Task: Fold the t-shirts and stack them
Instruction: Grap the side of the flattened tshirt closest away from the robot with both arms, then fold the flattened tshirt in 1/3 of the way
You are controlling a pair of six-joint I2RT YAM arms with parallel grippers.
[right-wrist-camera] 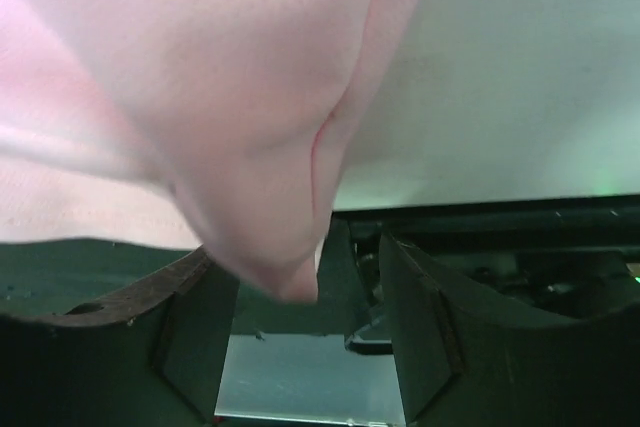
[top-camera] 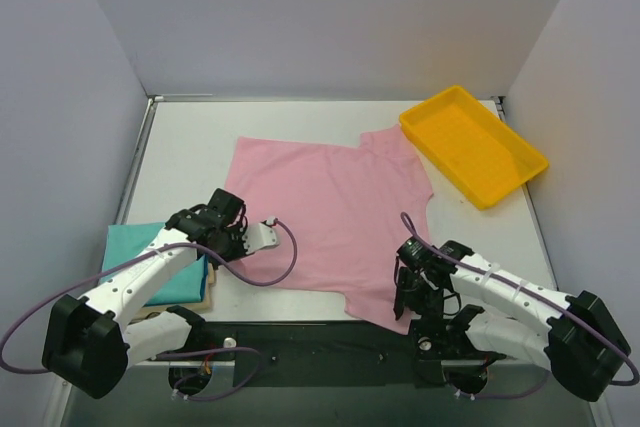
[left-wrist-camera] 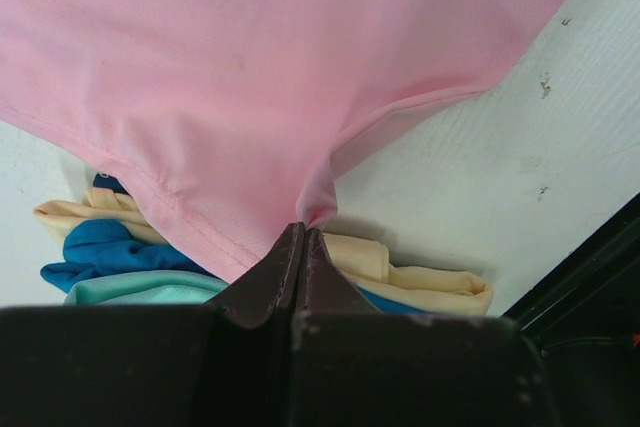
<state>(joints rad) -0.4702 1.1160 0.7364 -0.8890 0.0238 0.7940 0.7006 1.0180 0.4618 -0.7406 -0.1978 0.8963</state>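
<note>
The pink t-shirt (top-camera: 330, 212) lies spread on the table (top-camera: 200, 137). The left gripper (left-wrist-camera: 303, 244) pinches its near hem. The right gripper (top-camera: 408, 297) stands spread around the opposite near corner. Folding looks barely begun, and the right must close before both lift.

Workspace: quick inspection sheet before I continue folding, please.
Surface: white table, lightly scuffed.
Job's things: pink t-shirt spread at centre; teal t-shirt folded atop cream t-shirt, near left.
Clutter: yellow tray, far right, empty.
Hands: left hand shut on pink t-shirt's edge; right hand open, pink cloth drooping between its fingers.
Cables: purple cable loops over pink t-shirt.
Surroundings: plain walls.
</note>
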